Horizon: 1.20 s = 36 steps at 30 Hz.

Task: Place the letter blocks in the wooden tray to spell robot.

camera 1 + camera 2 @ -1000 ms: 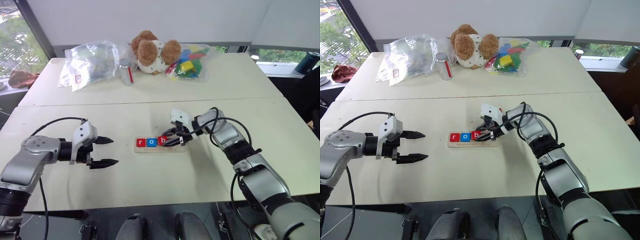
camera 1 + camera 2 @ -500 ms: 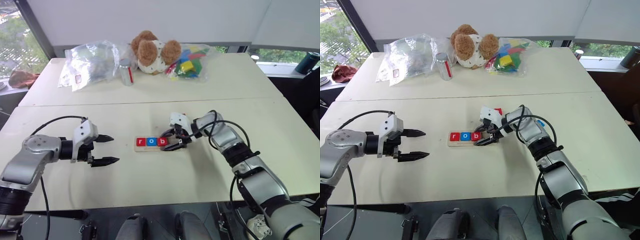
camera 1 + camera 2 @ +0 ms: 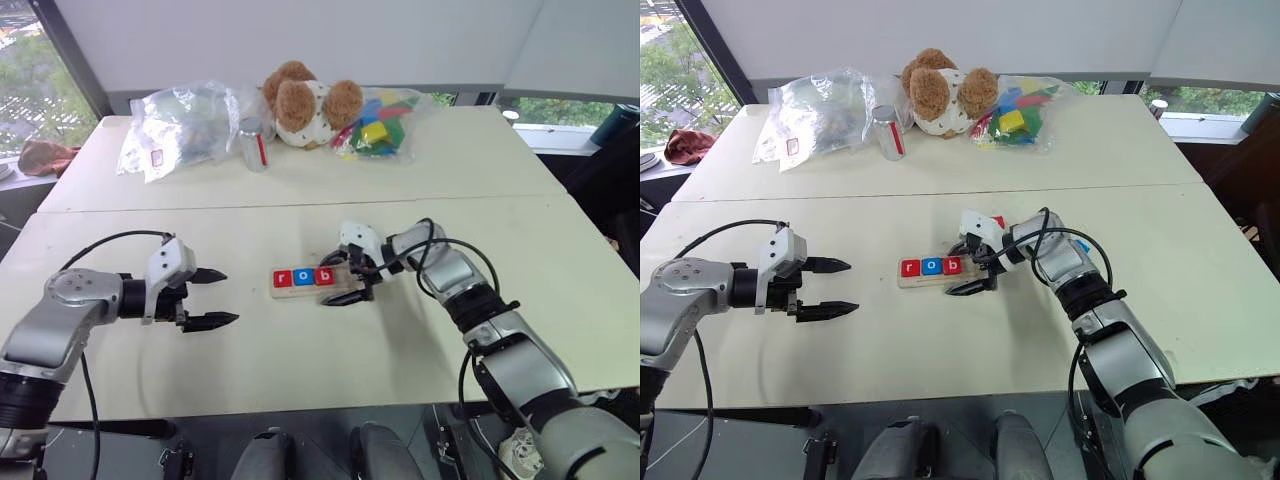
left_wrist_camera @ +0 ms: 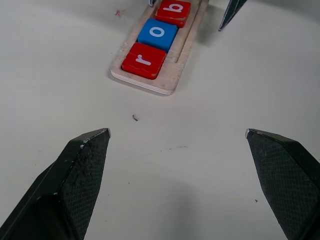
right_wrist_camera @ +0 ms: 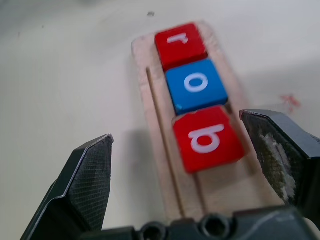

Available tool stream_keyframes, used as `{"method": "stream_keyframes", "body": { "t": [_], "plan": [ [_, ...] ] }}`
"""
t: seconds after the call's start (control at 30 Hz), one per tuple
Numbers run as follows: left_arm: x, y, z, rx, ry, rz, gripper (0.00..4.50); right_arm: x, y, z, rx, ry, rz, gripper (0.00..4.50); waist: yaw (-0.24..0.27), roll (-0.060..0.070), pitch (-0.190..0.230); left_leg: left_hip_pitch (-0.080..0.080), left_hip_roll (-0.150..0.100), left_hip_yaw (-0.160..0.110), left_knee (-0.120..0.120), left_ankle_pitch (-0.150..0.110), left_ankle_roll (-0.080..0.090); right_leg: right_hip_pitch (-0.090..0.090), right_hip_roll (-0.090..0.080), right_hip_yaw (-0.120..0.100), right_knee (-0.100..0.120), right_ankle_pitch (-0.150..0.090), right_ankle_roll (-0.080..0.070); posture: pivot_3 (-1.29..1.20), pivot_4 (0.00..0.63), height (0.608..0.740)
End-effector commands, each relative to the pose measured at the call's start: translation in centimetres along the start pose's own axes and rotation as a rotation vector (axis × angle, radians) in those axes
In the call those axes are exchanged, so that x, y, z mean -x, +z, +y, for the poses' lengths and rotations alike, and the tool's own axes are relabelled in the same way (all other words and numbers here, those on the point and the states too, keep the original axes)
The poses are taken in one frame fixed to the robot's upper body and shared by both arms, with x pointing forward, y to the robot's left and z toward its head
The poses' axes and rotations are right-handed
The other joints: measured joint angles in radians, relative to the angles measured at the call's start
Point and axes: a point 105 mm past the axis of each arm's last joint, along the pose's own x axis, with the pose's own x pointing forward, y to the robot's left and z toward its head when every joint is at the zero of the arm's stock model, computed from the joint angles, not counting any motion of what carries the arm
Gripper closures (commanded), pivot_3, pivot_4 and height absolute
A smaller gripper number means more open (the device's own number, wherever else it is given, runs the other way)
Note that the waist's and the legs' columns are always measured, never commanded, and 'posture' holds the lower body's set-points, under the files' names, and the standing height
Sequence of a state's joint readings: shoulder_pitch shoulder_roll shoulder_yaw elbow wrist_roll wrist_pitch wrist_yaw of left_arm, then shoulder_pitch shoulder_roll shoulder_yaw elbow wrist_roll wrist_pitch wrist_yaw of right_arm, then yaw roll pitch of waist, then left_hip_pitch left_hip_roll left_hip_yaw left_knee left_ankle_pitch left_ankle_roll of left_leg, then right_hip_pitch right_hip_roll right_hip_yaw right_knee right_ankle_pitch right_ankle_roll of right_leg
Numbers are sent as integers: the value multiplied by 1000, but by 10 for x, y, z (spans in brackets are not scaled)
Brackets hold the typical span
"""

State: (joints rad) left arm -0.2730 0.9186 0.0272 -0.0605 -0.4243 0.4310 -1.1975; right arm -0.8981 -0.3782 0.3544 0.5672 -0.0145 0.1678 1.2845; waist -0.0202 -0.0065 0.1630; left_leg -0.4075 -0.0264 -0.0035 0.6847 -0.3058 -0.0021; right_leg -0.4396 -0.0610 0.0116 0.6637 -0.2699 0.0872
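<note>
Three letter blocks (image 3: 304, 277) in wooden tray (image 3: 345, 289) — right tool (image 3: 338, 279) straddling.

Both tools (image 3: 207, 298) (image 3: 336, 279) agape, pointing toward each other

Head pair: high above the bench (image 3: 300, 370), facing forward and down, far enough to take in both arms; same scene in both eyes, slightly offset sideways. Left wrist camera: low, close, looking along the left gripper (image 4: 177, 165) toward the wooden tray (image 4: 172, 75) well ahead of its fingertips. Right wrist camera: closer yet, facing along the right gripper (image 5: 182, 165), tray between its fingers. Shared by both wrist views: tray and tiles r (image 5: 179, 42), o (image 5: 196, 85), b (image 5: 207, 137), seen from opposite ends.
</note>
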Motion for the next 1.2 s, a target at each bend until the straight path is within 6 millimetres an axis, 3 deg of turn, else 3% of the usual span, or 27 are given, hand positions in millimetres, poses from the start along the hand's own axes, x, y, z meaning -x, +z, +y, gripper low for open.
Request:
{"method": "stream_keyframes", "body": {
  "t": [0.03,0.43,0.6,0.7,0.83,0.97,1.07,1.2],
  "plan": [
    [1,12,2,-29,3,-31,0,6,16,-15,54,-69,-41,61,0,0,0,0,0,0,0,0,0,0,0,0,0,0,0,0,150,740],
    [2,12,2,-25,11,-32,0,3,-1,-35,75,-177,9,61,-4,0,0,0,0,0,0,1,-1,0,0,0,0,0,0,0,150,740],
    [2,11,1,-21,13,-31,0,5,13,-33,77,-147,-56,61,-13,0,0,0,0,0,0,1,-2,0,0,0,1,0,0,0,150,740],
    [3,11,0,-21,14,-33,0,17,28,-29,36,-123,-134,61,-20,0,0,0,0,0,0,1,-2,0,0,0,2,0,0,0,150,740],
    [8,23,6,-8,44,-89,0,53,45,-50,-85,-327,-250,61,-18,0,0,0,0,-1,0,1,-2,0,0,0,2,0,0,0,150,740],
    [17,42,18,0,83,-152,0,85,26,-80,-271,-736,-219,61,-16,-1,0,0,0,-1,0,1,-2,0,0,0,1,0,0,0,150,740],
    [19,49,24,-7,94,-166,0,88,6,-82,-414,-936,-172,61,-18,-1,-1,0,0,-2,-1,1,-2,-1,0,0,2,0,0,0,150,740],
    [15,51,26,-20,73,-173,0,65,-8,-70,-566,-1031,-167,61,-28,-1,-1,0,0,0,-2,2,-3,-2,0,1,2,0,0,0,150,740]
  ]
}}
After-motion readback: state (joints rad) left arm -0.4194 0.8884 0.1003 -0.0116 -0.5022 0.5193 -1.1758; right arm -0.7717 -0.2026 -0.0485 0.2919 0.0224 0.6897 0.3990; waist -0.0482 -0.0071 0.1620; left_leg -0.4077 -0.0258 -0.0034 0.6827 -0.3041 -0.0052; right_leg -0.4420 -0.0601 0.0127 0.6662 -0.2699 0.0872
